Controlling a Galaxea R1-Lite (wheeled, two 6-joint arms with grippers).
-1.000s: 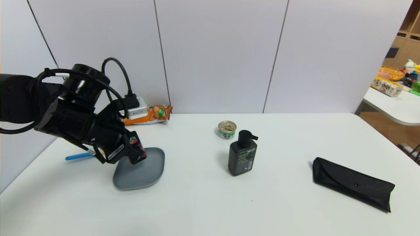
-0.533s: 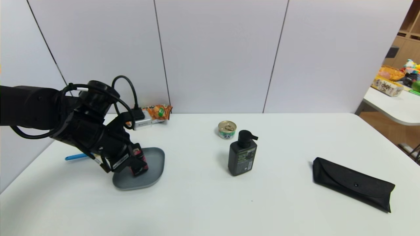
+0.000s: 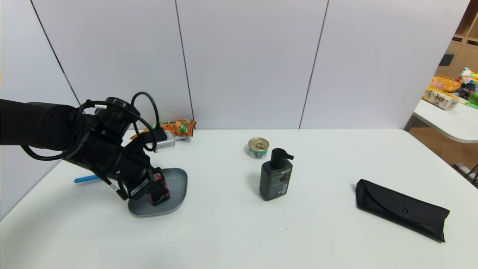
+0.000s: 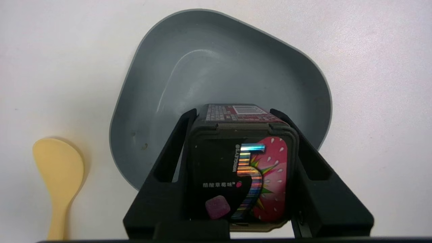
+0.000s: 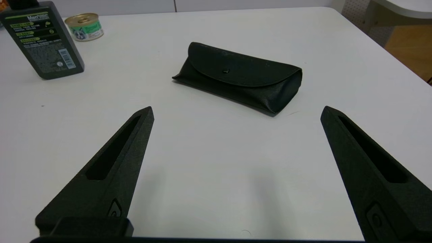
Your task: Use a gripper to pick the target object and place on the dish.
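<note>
A: Which step is this?

B: The placing. The left gripper (image 3: 158, 192) is clamped on the target object (image 3: 160, 188), the small black box with the strawberry print and the big "5", and holds it over the dish (image 3: 175, 183). In the left wrist view a finger presses each side of the box (image 4: 241, 168), whose far end is low over the grey floor of the dish (image 4: 202, 67).

A: Is it resting on the dish?

B: I judge it touching or nearly so; the contact itself is hidden behind the box. Seen from the head camera, the box is roughly over the centre of the dish.

A: So what does the next move call for?

B: Letting the fingers part, then drawing the gripper back up along its own slant so they don't drag the box off. The box looks tilted and may tip flat when freed.

A: And the other arm?

B: The right gripper (image 5: 236, 114) is parked, spread wide and empty above the surface (image 3: 336, 157), with the black pouch (image 5: 236, 76) at twelve o'clock ahead of it.
</note>
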